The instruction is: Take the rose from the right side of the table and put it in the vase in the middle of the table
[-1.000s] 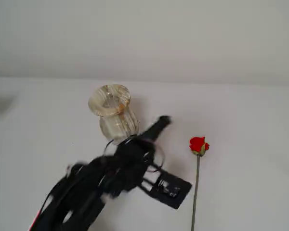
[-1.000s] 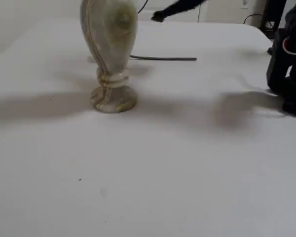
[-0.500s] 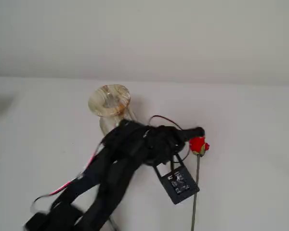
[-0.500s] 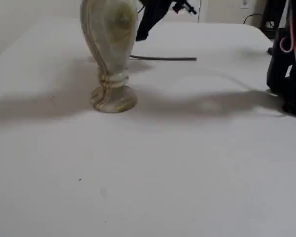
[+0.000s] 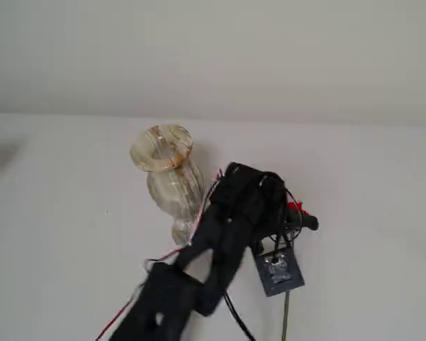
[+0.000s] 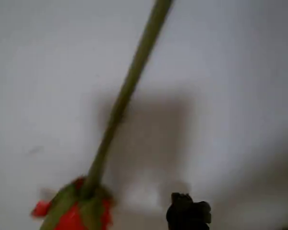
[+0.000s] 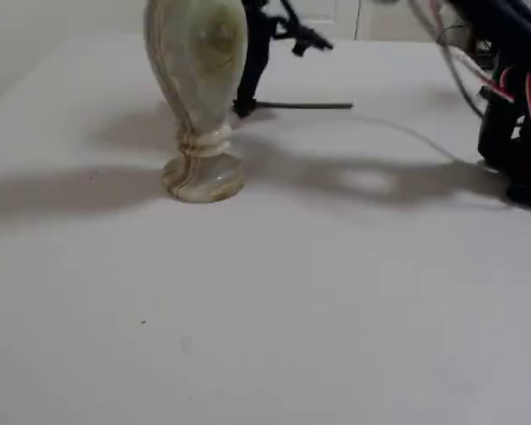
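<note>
The step in hand looks like the reach for the rose, not yet a lift. In a fixed view from above, the vase (image 5: pixel 167 174) stands upright at centre left on the white table (image 5: pixel 50 234), its flared mouth clear. Just right of it the black arm (image 5: pixel 213 249) rises from the bottom edge and bends over the rose (image 5: pixel 295 208), whose red bloom peeps out beside the arm's head at centre right while the stem runs down toward the bottom edge. In the wrist view the bloom sits at the lower left (image 6: pixel 72 213) with the stem slanting to the upper right, flat on the table; one dark fingertip (image 6: pixel 188 212) shows at the bottom edge, apart from the stem. Whether the gripper (image 5: pixel 302 217) is wide or narrow I cannot tell. Next, I judge, the jaws must straddle the stem and close before any lift toward the vase.
</note>
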